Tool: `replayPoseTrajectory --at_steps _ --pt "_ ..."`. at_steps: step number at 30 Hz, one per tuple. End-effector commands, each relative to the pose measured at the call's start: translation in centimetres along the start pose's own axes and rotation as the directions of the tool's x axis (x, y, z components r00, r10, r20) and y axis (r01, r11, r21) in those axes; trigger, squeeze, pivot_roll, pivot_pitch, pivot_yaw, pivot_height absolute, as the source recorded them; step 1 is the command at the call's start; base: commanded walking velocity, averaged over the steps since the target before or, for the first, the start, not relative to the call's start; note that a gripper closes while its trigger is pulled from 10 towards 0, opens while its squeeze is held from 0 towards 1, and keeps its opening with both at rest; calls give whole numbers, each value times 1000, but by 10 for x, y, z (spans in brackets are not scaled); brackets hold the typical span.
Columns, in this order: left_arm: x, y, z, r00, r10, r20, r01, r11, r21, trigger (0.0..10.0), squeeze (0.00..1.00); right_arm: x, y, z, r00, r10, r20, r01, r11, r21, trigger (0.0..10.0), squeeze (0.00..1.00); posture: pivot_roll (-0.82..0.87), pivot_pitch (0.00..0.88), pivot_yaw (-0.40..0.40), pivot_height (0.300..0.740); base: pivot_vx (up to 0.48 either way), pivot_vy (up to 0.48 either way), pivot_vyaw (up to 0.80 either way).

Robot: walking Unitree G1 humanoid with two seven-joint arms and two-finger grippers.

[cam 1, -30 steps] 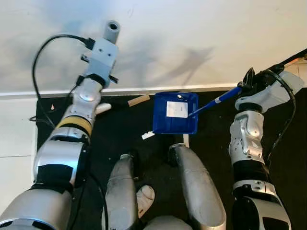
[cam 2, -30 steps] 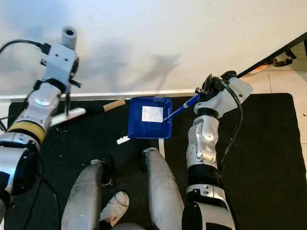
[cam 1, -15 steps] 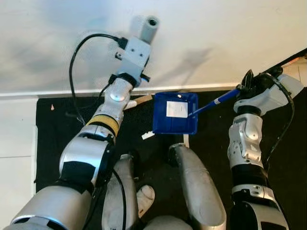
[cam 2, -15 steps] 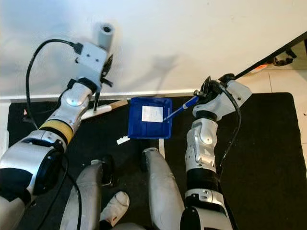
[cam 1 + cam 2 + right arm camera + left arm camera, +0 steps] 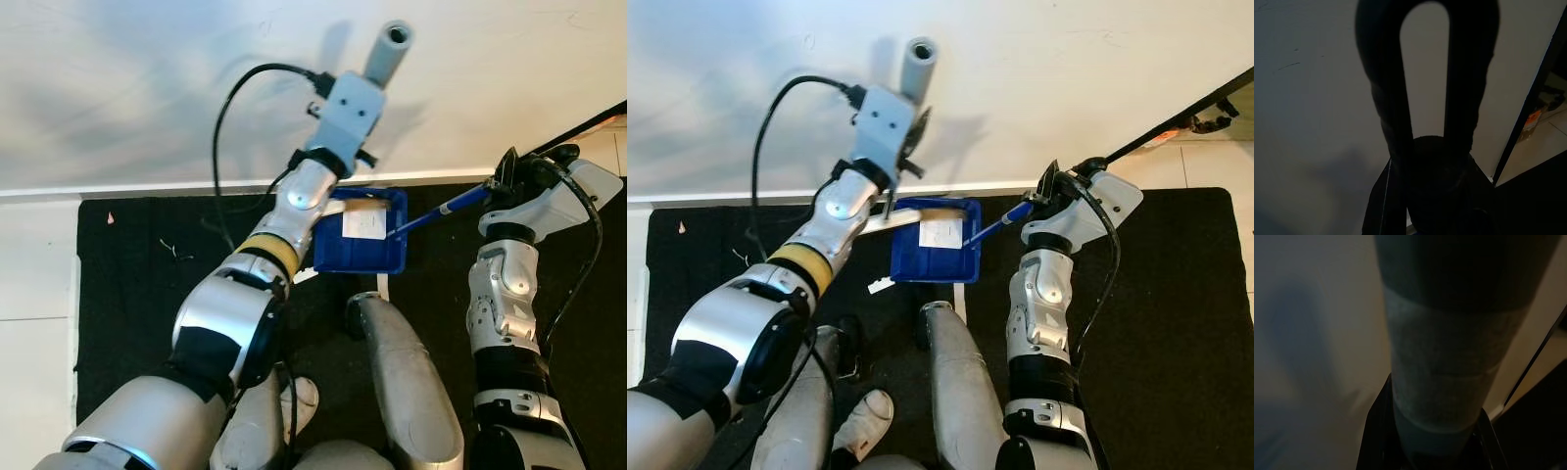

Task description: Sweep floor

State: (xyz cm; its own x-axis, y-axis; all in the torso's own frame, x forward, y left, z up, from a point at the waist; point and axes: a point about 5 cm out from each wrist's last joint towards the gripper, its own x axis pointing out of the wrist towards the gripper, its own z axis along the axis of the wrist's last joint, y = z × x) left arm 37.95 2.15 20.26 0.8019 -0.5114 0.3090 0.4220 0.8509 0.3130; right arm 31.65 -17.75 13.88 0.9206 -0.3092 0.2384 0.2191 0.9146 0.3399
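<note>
- Black fingers of the left hand (image 5: pixel 1425 450) clamp a grey cylindrical broom handle (image 5: pixel 918 61), its pale brush end at the blue square plastic dustpan (image 5: pixel 933 257).
- Right hand (image 5: pixel 1050 184) grips the dustpan's blue handle (image 5: pixel 997 225).
- Dustpan sits on the black floor mat (image 5: pixel 1176 294) by the white wall (image 5: pixel 1038 78), white paper scrap (image 5: pixel 940 233) inside.
</note>
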Motion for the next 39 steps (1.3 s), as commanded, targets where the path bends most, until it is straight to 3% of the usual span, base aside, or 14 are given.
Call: replayPoseTrajectory --at_steps 1,5,10,13,16,19,21,22,25,28,33,34,36,39 --pt "5 -14 10 997 -29 70 33 998 -54 10000 0 -12 1 -20 995 -6 -101 10 999 37 10000 0 -187 531 15 740 0 0 0" --pt "11 -21 34 969 -94 227 136 974 -179 10000 0 -12 -1 -26 993 -4 -115 8 999 37 10000 0 -133 507 28 740 0 0 0" --pt "6 -18 41 930 -164 330 249 941 -232 10000 0 -12 -2 -31 991 10 -131 -4 999 46 10000 0 -75 442 38 740 0 0 0" --pt "2 -14 40 920 -191 343 278 933 -227 10000 0 -11 -3 -32 991 15 -136 -9 999 48 10000 0 -68 431 40 740 0 0 0" --pt "-19 8 22 936 -219 275 271 948 -168 10000 0 -7 -7 -37 988 17 -152 -8 998 61 10000 0 1 337 39 740 0 0 0" --pt "-73 77 -16 999 40 30 -36 993 -113 10000 0 1 -14 -42 984 29 -174 -15 997 82 10000 0 55 255 21 740 0 0 0" --pt "-98 102 -33 978 191 -82 -199 973 -118 10000 0 3 -17 -45 982 26 -188 -10 996 86 10000 0 89 220 5 740 0 0 0" --pt "-120 115 -53 930 297 -218 -325 940 -101 10000 0 4 -19 -47 979 30 -203 -12 996 92 10000 0 104 194 -3 740 0 0 0" --pt "-136 123 -67 879 361 -310 -402 913 -77 10000 0 5 -20 -49 976 34 -214 -14 995 96 10000 0 108 186 -6 740 0 0 0" --pt "-178 129 -89 799 417 -434 -456 890 15 10000 0 9 -20 -51 970 67 -233 -39 992 120 10000 0 104 139 -22 740 0 0 0" --pt "-190 129 -89 763 452 -463 -478 876 67 10000 0 14 -20 -50 968 83 -238 -54 990 128 10000 0 102 105 -19 740 0 0 0" --pt "-196 130 -80 747 517 -419 -556 831 33 10000 0 20 -20 -47 969 92 -228 -62 989 138 10000 0 94 85 -19 740 0 0 0" --pt "-197 130 -78 739 532 -412 -580 815 12 10000 0 22 -20 -46 970 94 -224 -64 988 141 10000 0 93 81 -19 740 0 0 0" --pt "-207 134 -80 674 629 -387 -712 693 -113 10000 0 26 -16 -42 970 130 -206 -97 982 160 10000 0 92 62 -23 740 0 0 0"
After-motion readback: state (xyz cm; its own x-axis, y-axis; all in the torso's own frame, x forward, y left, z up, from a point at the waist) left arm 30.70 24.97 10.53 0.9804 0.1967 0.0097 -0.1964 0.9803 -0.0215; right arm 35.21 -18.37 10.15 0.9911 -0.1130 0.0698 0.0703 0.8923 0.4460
